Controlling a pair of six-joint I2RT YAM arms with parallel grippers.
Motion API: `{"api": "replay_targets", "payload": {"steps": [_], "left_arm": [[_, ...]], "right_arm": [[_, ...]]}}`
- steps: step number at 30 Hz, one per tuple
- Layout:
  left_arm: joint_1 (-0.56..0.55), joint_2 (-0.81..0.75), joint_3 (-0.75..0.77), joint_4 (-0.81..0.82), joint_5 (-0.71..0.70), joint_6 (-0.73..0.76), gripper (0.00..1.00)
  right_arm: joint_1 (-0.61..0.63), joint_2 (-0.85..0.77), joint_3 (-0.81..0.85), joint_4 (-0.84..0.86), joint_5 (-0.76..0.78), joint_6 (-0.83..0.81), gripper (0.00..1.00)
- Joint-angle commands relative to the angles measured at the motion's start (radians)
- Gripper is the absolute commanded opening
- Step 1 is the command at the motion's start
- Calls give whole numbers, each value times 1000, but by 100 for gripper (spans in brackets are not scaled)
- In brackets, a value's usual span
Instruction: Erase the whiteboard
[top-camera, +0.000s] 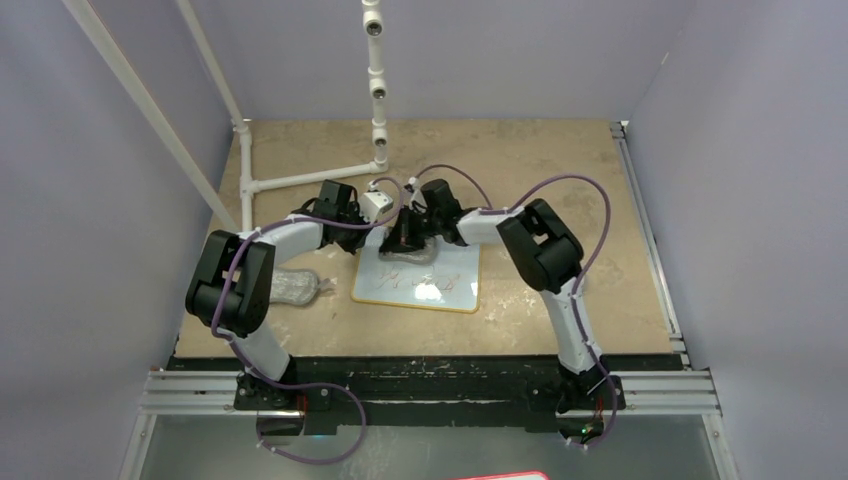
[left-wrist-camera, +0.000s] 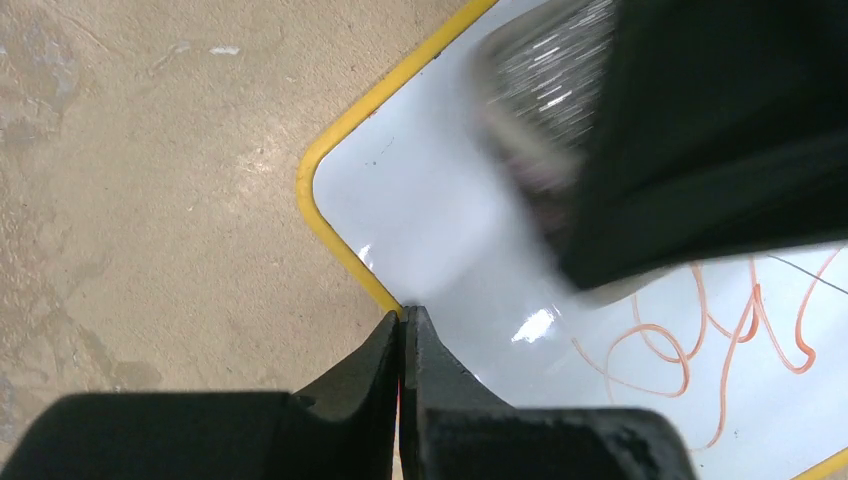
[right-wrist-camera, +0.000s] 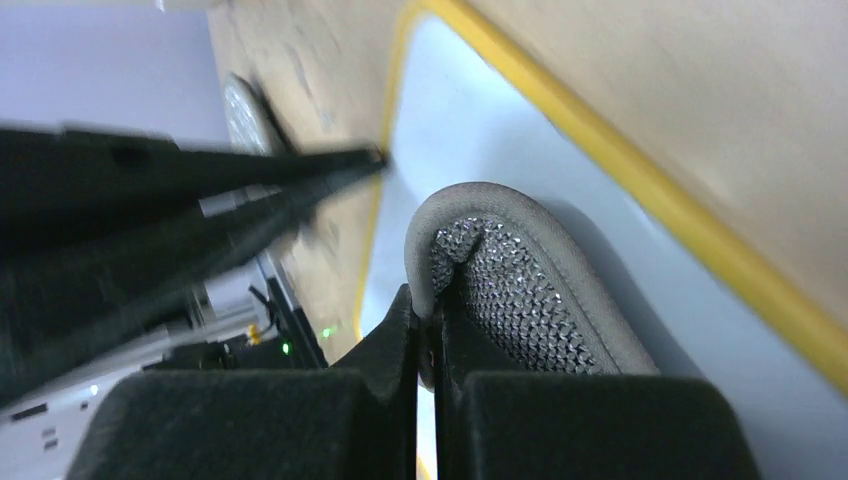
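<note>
- Table (top-camera: 560, 170): tan, mottled top. It carries the whiteboard a little towards its near edge, about midway between the left and right edges.
- Whiteboard (top-camera: 455, 272): flat white board with rounded corners and a thin yellow rim (left-wrist-camera: 330, 150). The far-left corner area is bare white, and the marks lie towards the near side.
- Right gripper (right-wrist-camera: 430, 335): jaws pinched on the edge of a grey oval mesh pad (right-wrist-camera: 520, 280), which stands on the board close to the far rim.
- Left gripper (left-wrist-camera: 403, 335): jaws closed with the board's rim between them. The tips are closed on the yellow rim along the board's left edge, apparently pinning it.
- Second grey pad (top-camera: 292, 287): lies on the table near the left edge, apart from the board.
- Red scribbles (left-wrist-camera: 700, 330): looping strokes on the board's near half, not yet wiped.
- Step in hand, as judged: wiping.
  - Keep the pad flat and pressed down.
  - Sweep it from the clean far corner over the loops in overlapping passes.
  - Keep the left tips closed on the rim so the board does not slide or turn.
  - Steer the pad clear of those tips.
- Writing: the scribbles form no legible word. No brand or label can be read.
</note>
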Motion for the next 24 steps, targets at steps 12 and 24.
{"api": "replay_targets", "payload": {"steps": [12,24], "left_arm": [[0,55,-67,-143,-63,30,0],[0,41,-72,-142,-84,47,0]], "right_arm": [[31,46,-23,-118,68,-19,0],[-258,-255,-497,-95,161,-142,0]]}}
